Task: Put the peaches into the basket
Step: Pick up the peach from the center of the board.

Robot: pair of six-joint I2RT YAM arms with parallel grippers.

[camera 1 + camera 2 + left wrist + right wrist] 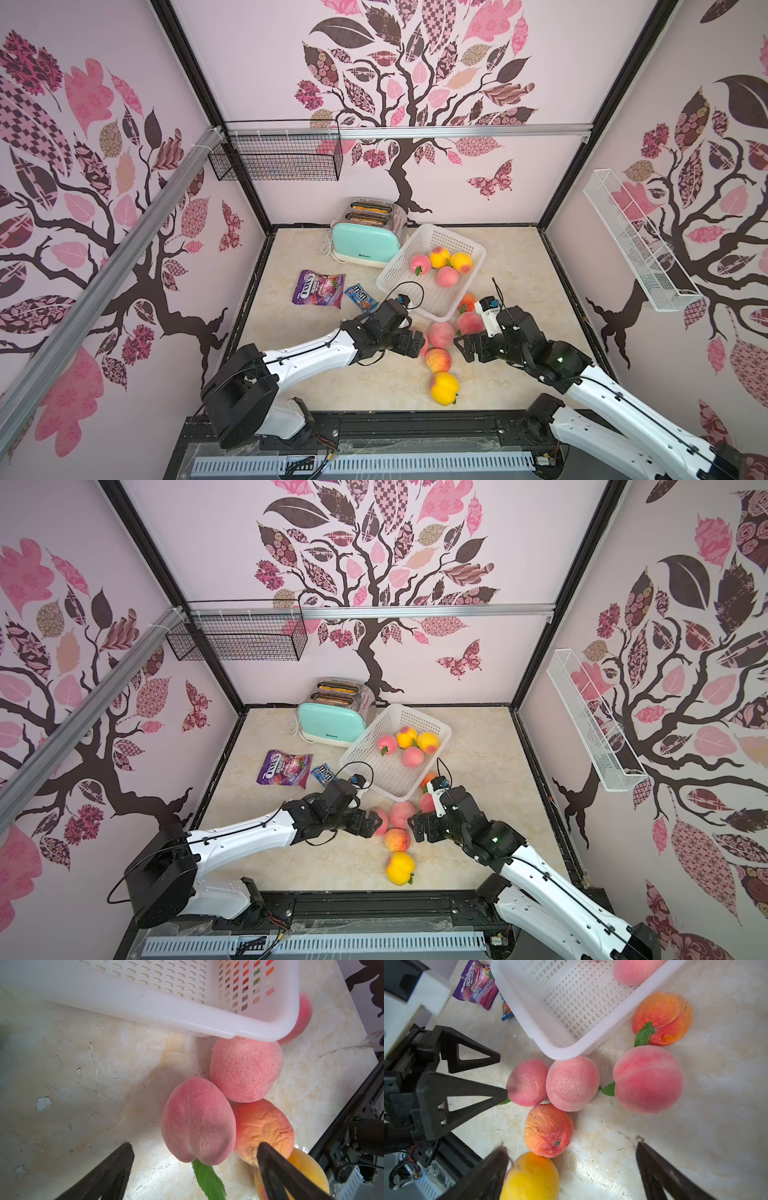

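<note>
My left gripper (502, 1075) and right gripper (571, 1146) both gape wide, holding nothing. I judge the left, closing on the pink round leafed peach (197, 1122), could send the wrinkled orange peach (264, 1128) just beside it rolling.

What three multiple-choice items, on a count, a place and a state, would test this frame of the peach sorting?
1. How many peaches lie in the basket? A two; B four; C six.
2. Where is the purple candy bag? A in the basket; B on the table beside a blue packet; C on top of the peaches.
3. How is the left gripper? A open; B shut on a peach; C shut on the basket's rim.

1 B: both top views show four fruits inside the white walls.
2 B: the bag lies flat on the marble top, clear of the basket.
3 A: its wrist view shows the jaws spread wide, gripping nothing.
</note>
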